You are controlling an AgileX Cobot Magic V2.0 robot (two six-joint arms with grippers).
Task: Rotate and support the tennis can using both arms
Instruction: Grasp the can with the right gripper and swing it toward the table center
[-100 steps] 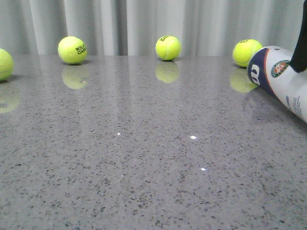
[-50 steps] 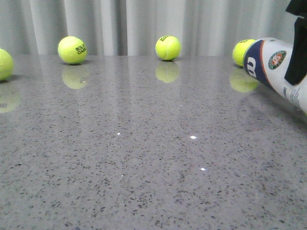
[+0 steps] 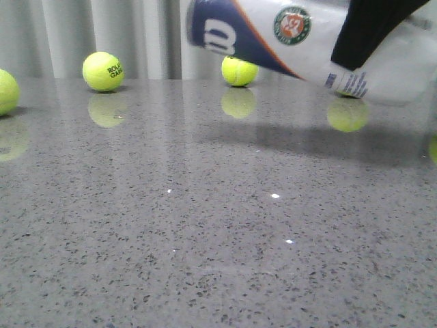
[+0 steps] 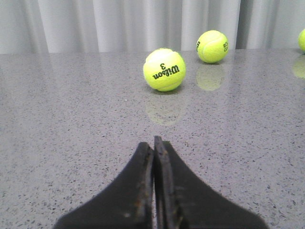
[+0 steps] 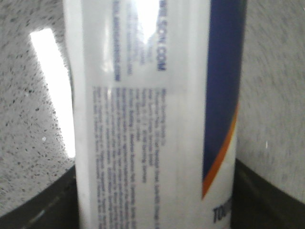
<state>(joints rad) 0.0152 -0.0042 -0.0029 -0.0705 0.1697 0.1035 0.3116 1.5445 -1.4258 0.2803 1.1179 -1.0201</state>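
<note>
Above the table's far right, the can (image 3: 273, 34) hangs nearly level in the air, navy end pointing left, clear of the grey table (image 3: 205, 239). Its right part is clamped by the right gripper (image 3: 372, 31), a finger on either side of the tube. Balls (image 3: 102, 71) lie along the far edge by the curtain (image 3: 136, 34). At the left, the left gripper (image 4: 154, 143) is pressed together, empty, low over the table, a ball marked Wilson 3 (image 4: 164, 69) beyond it.
</note>
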